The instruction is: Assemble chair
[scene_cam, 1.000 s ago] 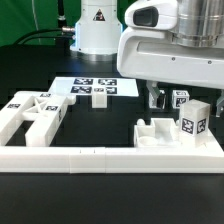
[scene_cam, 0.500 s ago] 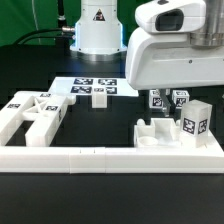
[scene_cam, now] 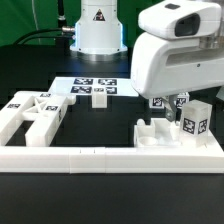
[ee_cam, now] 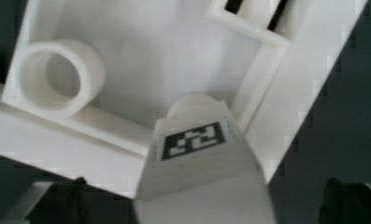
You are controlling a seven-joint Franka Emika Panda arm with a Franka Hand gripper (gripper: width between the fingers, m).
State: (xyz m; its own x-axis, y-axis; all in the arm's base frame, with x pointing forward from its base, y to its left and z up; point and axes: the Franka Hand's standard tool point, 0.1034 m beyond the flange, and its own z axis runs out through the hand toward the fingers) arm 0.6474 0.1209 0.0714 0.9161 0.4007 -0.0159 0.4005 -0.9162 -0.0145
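1. The two-finger gripper (ee_cam: 203,205) is held wide open; nothing is gripped.
2. A white square plastic post (ee_cam: 200,150), tagged black-and-white, is seen between its jaws, untouched.
3. Other chunky white plastic chair pieces (scene_cam: 30,115) are laid behind the long white border rail (scene_cam: 90,158), at the exterior view's left.

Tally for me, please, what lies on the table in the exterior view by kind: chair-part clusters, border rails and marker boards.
Chair-part clusters: 2 (left cluster and right cluster, by the exterior view's sides)
Border rail: 1
Marker board: 1
Total: 4
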